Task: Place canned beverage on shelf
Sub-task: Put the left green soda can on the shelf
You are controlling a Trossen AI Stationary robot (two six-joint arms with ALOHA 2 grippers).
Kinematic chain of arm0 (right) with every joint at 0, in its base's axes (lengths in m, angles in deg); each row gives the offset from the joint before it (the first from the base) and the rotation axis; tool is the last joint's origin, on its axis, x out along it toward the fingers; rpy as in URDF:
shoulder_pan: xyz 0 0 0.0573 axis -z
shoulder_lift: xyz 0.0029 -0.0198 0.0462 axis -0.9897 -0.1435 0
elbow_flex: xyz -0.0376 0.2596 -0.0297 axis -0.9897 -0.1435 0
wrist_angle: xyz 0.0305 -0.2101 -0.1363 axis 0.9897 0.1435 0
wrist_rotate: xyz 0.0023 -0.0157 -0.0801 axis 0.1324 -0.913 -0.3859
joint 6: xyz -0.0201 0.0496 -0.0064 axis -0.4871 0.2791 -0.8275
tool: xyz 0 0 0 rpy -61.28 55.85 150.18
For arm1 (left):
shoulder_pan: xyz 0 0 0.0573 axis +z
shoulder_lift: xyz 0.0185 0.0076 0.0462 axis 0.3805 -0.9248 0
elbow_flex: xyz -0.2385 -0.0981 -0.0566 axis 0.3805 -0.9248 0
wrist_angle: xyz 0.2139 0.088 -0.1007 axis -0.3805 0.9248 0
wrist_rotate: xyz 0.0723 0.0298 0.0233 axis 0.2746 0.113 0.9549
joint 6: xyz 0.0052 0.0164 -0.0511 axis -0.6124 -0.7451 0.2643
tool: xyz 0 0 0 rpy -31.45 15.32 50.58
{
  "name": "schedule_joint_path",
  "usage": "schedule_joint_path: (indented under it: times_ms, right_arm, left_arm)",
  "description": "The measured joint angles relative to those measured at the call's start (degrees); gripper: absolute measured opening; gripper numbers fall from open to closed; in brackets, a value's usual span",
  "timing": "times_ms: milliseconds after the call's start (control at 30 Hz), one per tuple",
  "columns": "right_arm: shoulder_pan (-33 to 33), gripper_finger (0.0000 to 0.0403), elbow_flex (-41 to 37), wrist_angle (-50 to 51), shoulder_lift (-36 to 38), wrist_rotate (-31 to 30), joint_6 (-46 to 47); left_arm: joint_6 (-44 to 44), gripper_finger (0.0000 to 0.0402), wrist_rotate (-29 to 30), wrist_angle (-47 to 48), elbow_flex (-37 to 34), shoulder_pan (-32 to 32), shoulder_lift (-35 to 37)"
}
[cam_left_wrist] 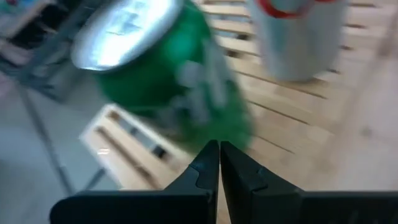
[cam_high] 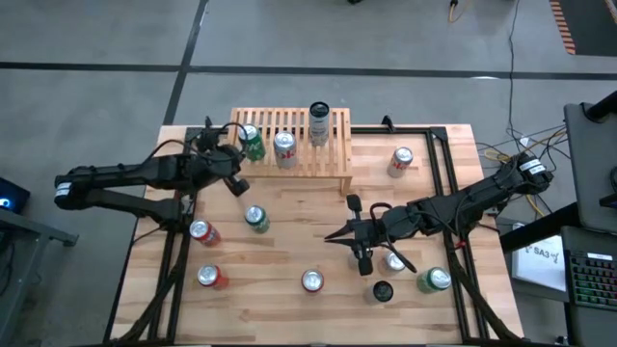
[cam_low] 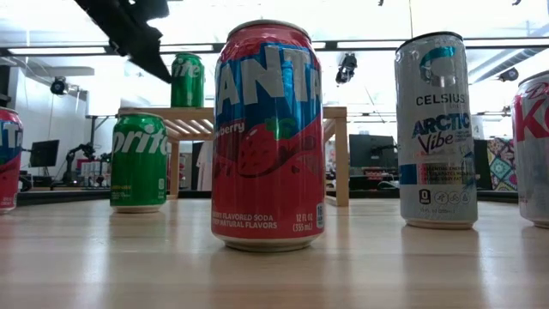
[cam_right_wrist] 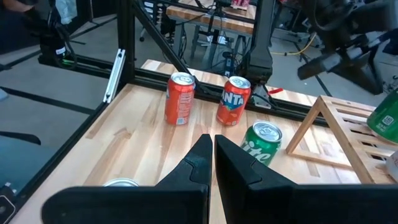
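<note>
Shelf [cam_high: 328,164], far side of table [cam_high: 289,217]: carries three cans; green can [cam_high: 252,143] at its left end, apparently just placed. Left pincer [cam_high: 238,183] beside it, fingers pressed together, holding nothing. Right pincer [cam_high: 362,262] likewise pressed together, waiting among loose cans.

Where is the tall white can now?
In the high view, the tall white can stands upright on the shelf, toward its right end, right of a silver can.

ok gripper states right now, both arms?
Left gripper: jaws closed, empty, beside the green can on the shelf.
Right gripper: jaws closed, holding nothing, above the table.
</note>
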Motion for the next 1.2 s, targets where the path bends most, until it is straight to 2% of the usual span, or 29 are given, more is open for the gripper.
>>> schedule_joint_path:
  times_ms: [67,333,633,733,900,933,1200]
  right_arm:
    - [0.0,0.0009,0.0,0.0,0.0,0.0,-0.4]
    - [0.1,0.0009,0.0,0.2,0.0,0.0,-0.5]
    - [0.1,0.0009,0.0,1.5,0.0,0.0,0.1]
    - [0.1,0.0009,0.0,1.5,0.0,0.0,0.1]
    - [0.1,0.0009,0.0,1.5,0.0,0.0,0.1]
    - [0.1,0.0009,0.0,1.6,0.0,0.0,0.1]
    - [0.1,0.0009,0.0,1.6,0.0,0.0,0.1]
  left_arm:
    - [-0.8,0.0000,2.9,-0.9,0.0,0.2,0.0]
    - [-6.3,0.0000,3.2,-8.0,0.0,2.0,-1.4]
    - [-3.8,0.0000,3.2,-8.4,0.0,3.0,-3.2]
    - [0.0,0.0000,0.3,-7.7,0.0,2.8,-2.9]
    - [2.3,0.0000,-12.4,-7.6,0.0,2.6,-2.9]
    - [2.3,0.0000,-13.4,-8.1,0.0,2.5,-3.1]
    - [1.4,0.0000,-9.6,-15.1,-1.5,2.6,-3.5]
